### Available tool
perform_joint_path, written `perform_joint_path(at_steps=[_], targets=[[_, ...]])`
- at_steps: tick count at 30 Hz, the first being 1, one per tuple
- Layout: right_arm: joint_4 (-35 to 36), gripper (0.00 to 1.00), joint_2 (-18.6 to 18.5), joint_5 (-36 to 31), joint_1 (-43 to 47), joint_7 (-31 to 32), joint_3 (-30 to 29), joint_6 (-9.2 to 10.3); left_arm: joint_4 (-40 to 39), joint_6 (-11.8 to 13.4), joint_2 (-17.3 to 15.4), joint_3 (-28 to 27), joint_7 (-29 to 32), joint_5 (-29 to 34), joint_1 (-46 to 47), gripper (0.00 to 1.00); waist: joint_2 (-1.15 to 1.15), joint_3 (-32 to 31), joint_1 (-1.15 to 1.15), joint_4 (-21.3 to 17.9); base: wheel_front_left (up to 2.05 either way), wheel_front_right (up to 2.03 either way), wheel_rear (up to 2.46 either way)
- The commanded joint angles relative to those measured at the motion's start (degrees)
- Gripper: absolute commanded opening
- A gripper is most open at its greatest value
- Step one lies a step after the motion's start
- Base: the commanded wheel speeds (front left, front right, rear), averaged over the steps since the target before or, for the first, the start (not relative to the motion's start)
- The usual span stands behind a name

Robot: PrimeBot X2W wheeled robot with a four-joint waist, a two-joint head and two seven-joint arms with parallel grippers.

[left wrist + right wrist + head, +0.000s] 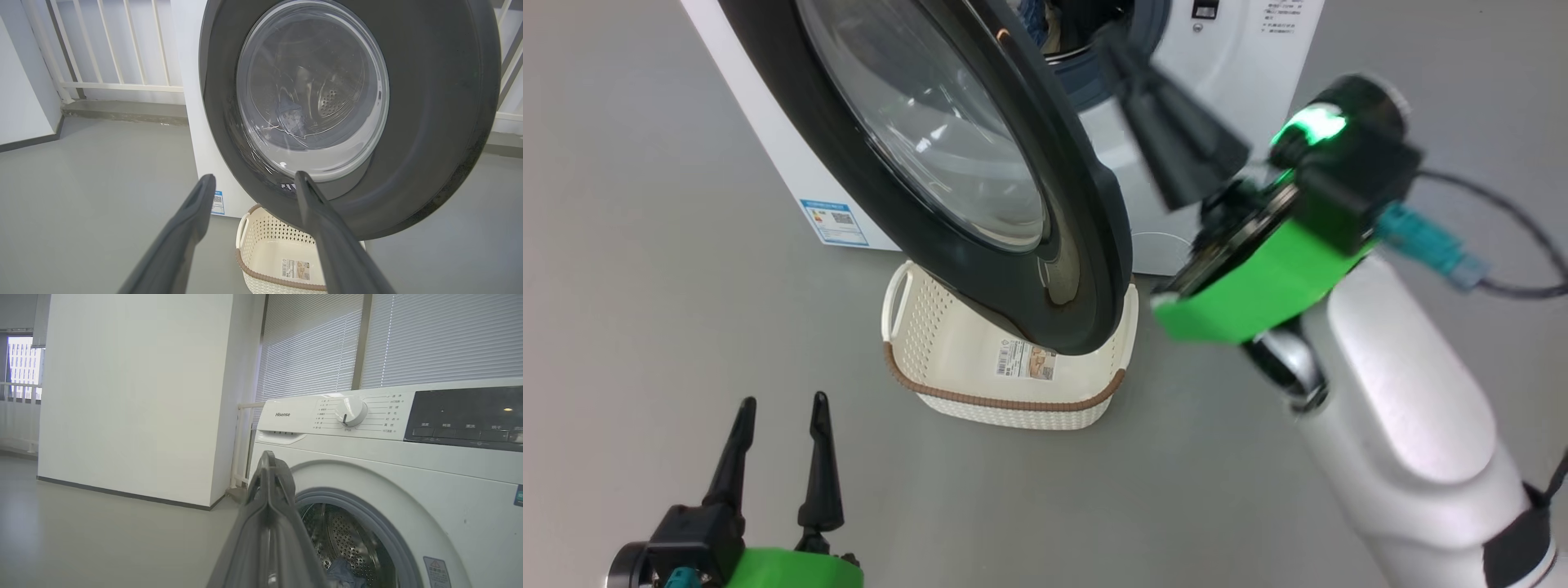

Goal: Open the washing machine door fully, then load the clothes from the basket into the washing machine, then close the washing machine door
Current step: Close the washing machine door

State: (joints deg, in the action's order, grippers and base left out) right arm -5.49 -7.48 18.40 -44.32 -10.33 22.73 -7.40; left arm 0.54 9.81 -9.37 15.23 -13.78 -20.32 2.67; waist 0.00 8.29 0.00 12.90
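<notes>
— So, any writing?
— Hisense lettering (282,414) on the washing machine (408,469), left of its dial (350,411). A blue sticker (832,222), unreadable, sits low on its panel. A paper label (1025,360) lies in the basket (1013,404), under the open washing machine door (1094,269).
— Grippers?
— Left gripper (783,400) spread wide, empty; right gripper (267,457) pressed together, holding nothing. The clothes (341,571) lie in the drum (347,539).

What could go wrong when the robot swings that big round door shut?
The washing machine door hangs low over the basket and might clip it. A fold of the clothes in the drum could get pinched against the grey seal. The right end effector, shut, may slip off the glossy door when pushing.
</notes>
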Motion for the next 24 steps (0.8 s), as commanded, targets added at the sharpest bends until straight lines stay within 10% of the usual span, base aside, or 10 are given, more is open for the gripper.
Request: perform_joint_path(at_steps=[1, 24], targets=[[3.3, 0.00, 1.4, 1.3, 2.0, 2.2, 2.9, -0.09, -1.1, -0.2, -1.0, -1.8, -0.6, 0.2, 2.1, 1.00, 0.00, 0.1, 0.00, 0.2, 0.00, 0.00, 0.00], [-13.4, 0.00, 1.8, 6.5, 4.8, 4.8, 13.5, -0.09, -0.2, -0.6, -0.3, -1.6, -1.0, -0.1, 3.5, 1.00, 0.00, 1.9, 0.00, 0.1, 0.00, 0.00, 0.00]])
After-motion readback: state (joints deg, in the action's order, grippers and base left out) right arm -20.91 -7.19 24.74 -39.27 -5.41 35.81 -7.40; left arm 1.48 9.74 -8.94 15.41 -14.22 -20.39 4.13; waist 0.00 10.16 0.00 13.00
